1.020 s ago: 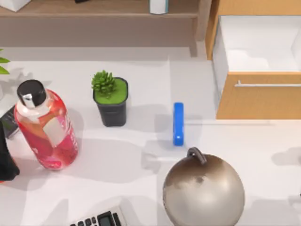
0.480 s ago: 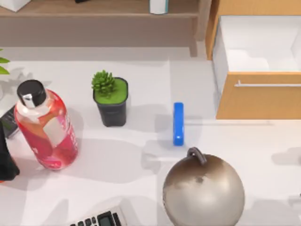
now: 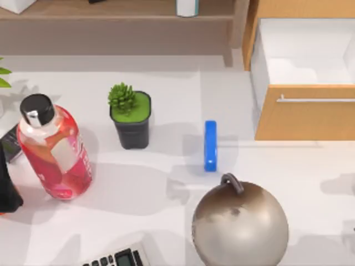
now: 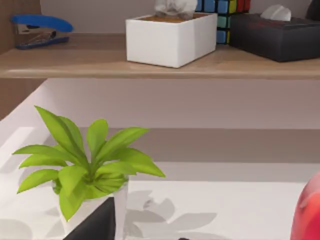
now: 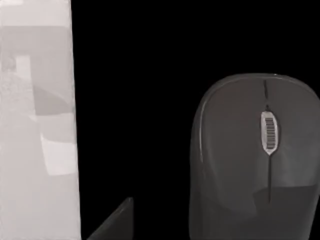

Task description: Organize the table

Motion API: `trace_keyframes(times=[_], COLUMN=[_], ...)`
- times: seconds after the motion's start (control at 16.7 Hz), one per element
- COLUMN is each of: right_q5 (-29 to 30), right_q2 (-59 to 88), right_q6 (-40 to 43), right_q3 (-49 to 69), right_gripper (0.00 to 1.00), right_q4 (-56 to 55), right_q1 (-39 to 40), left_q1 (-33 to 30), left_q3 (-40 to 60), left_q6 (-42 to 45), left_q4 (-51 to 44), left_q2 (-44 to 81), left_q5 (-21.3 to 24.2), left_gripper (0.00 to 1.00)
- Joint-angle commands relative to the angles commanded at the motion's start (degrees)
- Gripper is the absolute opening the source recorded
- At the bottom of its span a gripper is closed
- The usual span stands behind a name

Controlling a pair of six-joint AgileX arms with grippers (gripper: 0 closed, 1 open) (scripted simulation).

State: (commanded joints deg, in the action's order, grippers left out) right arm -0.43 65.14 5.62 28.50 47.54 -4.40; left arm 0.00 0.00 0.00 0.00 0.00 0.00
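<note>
A white table [image 3: 166, 221] seen from above, described from the near edge to the far edge. At the near edge, left of centre, the top of a calculator [image 3: 119, 257] shows. Right of it, near the middle, sits a large round metal bell [image 3: 239, 221] with a small dark loop on top. Along the left side stands a red bottle [image 3: 52, 149] with a black cap. At the left edge, just beside the bottle, a dark shape is part of the left arm [image 3: 8, 188]; its pincer cannot be judged open or closed.

Just beyond the bell lies a blue stapler [image 3: 210, 145], its long axis running near to far. To its left stands a small succulent in a black pot [image 3: 131, 119]. To its right, an open wooden drawer [image 3: 305, 77] shows a white inside. Farthest back runs a wooden shelf [image 3: 111, 11].

The left wrist camera looks past a leafy plant in a white pot [image 4: 87, 170] toward that shelf. The right wrist camera is largely dark and shows a grey mouse [image 5: 255, 160]; the right pincer's opening cannot be told either.

The stapler lies right of centre, next to the drawer, so the right arm seems the likelier one to reach it.
</note>
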Motion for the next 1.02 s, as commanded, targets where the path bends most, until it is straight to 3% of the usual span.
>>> trace_keyframes(times=[0.6,1.02], right_q5=[-0.51,-2.05], right_q2=[-0.31,1.77], right_q6=[1.84,16.18], right_q3=[-0.16,-4.51], right_gripper=[1.00,1.00], right_q4=[-3.19,-28.25], right_q1=[2.55,16.91], left_q1=[0.00,0.00], left_q3=[0.00,0.00], left_q6=[0.00,0.00], left_q4=[0.00,0.00], left_q2=[0.00,0.00], left_q5=[0.00,0.00], left_gripper=[1.00,1.00])
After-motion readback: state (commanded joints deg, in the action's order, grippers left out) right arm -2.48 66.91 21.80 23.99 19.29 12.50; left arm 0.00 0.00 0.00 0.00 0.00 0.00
